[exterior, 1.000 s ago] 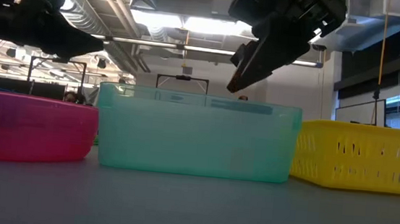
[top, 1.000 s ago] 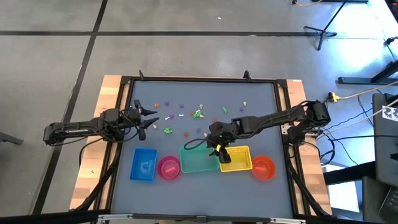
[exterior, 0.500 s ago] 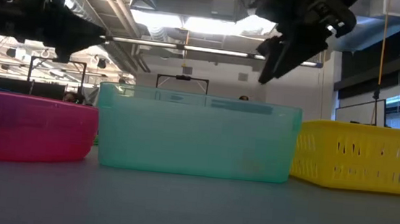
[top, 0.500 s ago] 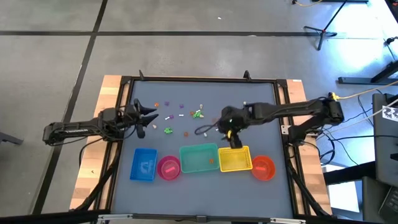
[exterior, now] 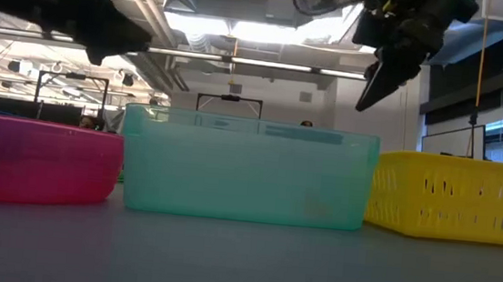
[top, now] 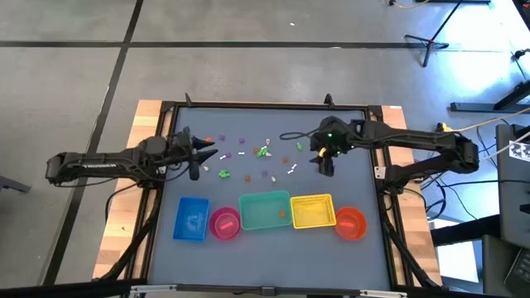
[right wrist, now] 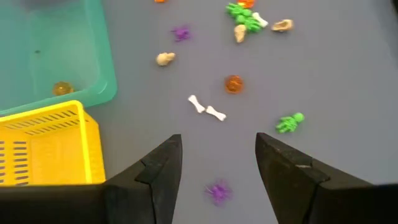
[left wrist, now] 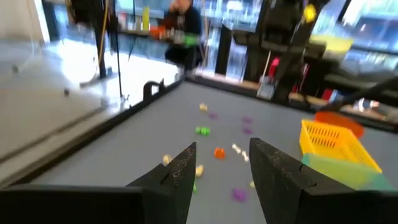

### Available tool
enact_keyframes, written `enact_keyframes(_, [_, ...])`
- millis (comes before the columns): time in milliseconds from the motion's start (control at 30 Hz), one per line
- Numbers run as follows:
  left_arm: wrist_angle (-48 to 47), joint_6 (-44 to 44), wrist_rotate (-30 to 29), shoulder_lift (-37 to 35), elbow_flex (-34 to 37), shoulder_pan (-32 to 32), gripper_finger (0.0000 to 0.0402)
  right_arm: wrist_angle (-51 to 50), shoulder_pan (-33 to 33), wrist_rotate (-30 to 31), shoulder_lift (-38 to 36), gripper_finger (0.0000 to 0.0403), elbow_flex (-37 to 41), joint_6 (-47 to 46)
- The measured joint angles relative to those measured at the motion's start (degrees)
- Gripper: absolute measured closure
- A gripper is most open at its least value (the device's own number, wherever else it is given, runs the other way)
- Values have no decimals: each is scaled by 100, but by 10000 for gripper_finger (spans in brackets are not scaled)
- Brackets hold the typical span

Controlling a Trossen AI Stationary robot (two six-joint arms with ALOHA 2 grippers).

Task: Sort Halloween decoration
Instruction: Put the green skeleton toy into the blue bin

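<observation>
Containers in a row along the surface's near edge, trinkets scattered behind.
From left: box, bowl, tub, basket, bowl. One trinket lies in the tub. Left gripper hangs left of the scatter, right gripper at its right.

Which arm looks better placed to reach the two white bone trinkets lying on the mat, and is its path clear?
Probably the right arm. Its open claw hangs above the mat with the white bone trinkets just ahead, and nothing lies between. The teal container and yellow basket sit off to one side.

Matt grey table, wood edges; translucent plastic teal bin, glossy.
</observation>
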State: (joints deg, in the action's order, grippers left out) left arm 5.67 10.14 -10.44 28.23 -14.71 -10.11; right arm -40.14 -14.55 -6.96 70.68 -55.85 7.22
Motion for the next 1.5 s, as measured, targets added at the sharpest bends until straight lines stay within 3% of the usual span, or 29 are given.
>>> enact_keyframes(367, [-1380, 487, 6, 2065, -1753, 0, 266, 35, -87, -4, -233, 203, 59, 522])
enact_keyframes(500, [-1524, 480, 372, 2783, -2255, 0, 266, 52, -85, -7, -189, 203, 59, 516])
enact_keyframes(633, [-2341, 478, 765, 3365, -2658, 2, 266, 62, -85, -19, -157, 203, 59, 514])
enact_keyframes(900, [-3271, 478, 1010, 4143, -2768, 15, 266, 64, -85, -106, -136, 203, 59, 508])
enact_keyframes(1500, [-3261, 279, 778, 5711, -2770, 269, 266, 66, -85, -118, -136, 203, 59, 507])
